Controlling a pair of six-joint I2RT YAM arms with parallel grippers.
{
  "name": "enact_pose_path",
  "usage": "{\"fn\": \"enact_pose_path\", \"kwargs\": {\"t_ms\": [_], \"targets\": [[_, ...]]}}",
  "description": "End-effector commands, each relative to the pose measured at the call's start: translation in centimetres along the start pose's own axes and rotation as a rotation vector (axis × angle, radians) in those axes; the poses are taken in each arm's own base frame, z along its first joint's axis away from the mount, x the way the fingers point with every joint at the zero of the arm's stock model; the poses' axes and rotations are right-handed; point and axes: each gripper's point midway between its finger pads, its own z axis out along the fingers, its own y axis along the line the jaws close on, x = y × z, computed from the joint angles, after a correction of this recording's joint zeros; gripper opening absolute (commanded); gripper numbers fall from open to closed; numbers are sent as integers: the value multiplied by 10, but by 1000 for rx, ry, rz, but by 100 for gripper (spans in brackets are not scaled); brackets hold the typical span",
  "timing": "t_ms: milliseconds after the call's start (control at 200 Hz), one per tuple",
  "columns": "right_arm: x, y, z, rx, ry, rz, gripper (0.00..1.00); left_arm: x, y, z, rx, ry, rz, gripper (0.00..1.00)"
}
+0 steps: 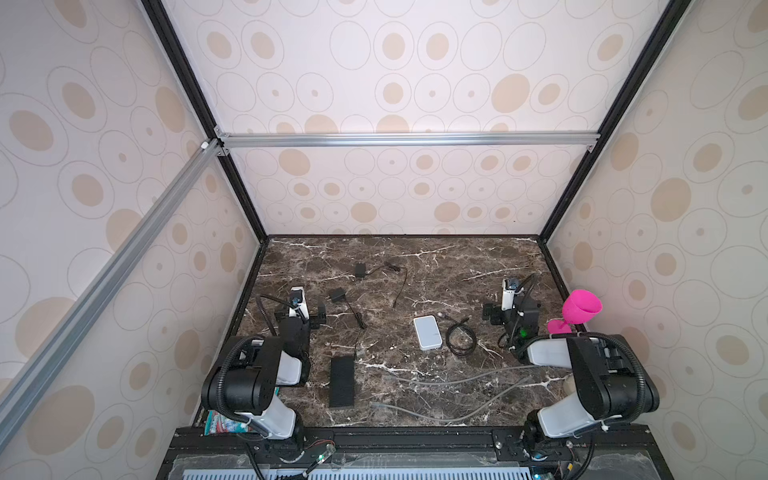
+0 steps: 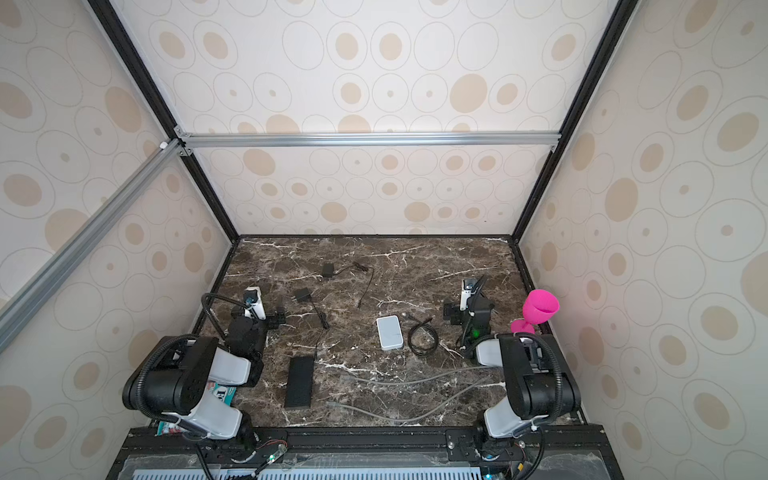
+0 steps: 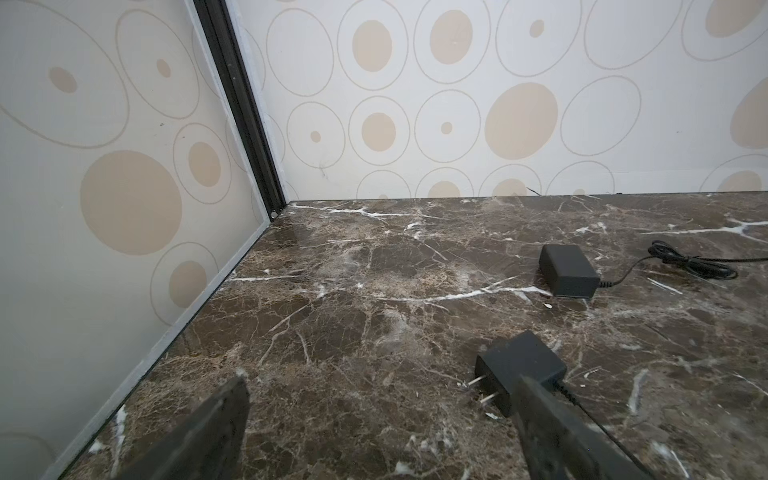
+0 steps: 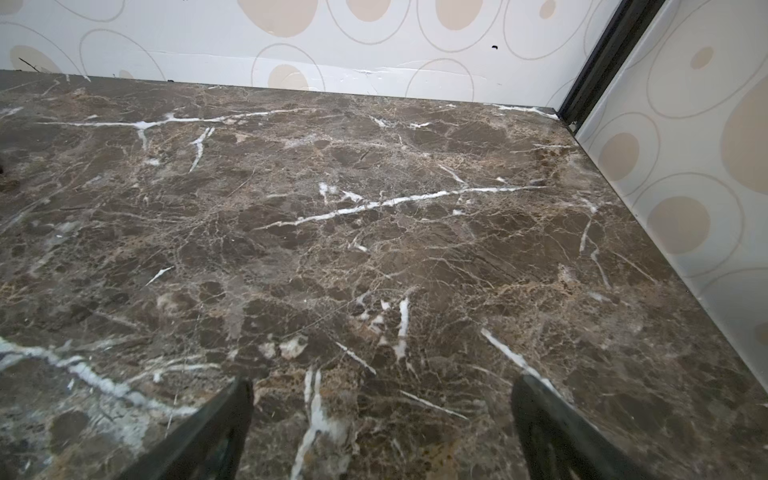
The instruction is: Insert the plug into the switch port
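Observation:
A flat white box (image 1: 427, 332) (image 2: 390, 332), which looks like the switch, lies at mid-table; its port does not show. A coiled black cable (image 1: 460, 338) with small plug ends lies just to its right. Two black wall adapters (image 1: 337, 296) (image 1: 360, 270) with thin leads lie further back on the left. My left gripper (image 1: 301, 312) (image 3: 380, 395) is open over bare marble, and the nearer adapter (image 3: 519, 361) lies just beyond one fingertip. My right gripper (image 1: 509, 309) (image 4: 380, 399) is open and holds nothing, to the right of the coil.
A ribbed black box (image 1: 342, 382) lies at the front left. A long grey cable (image 1: 449, 380) loops across the front. A pink goblet (image 1: 579, 307) stands at the right wall. Patterned walls close in the marble table (image 1: 457, 257) on three sides.

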Motion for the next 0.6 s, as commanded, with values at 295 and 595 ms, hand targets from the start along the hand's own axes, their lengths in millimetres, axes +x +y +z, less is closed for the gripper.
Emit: {"fn": "enact_pose_path", "kwargs": {"t_ms": [295,595], "targets": [[-1,-2,-1,8,-8,4,100,-9,-1,3,4,-27,0,98],[-1,-2,0,9,-6,5,100,-9,-1,3,3,-27,0,98]]}}
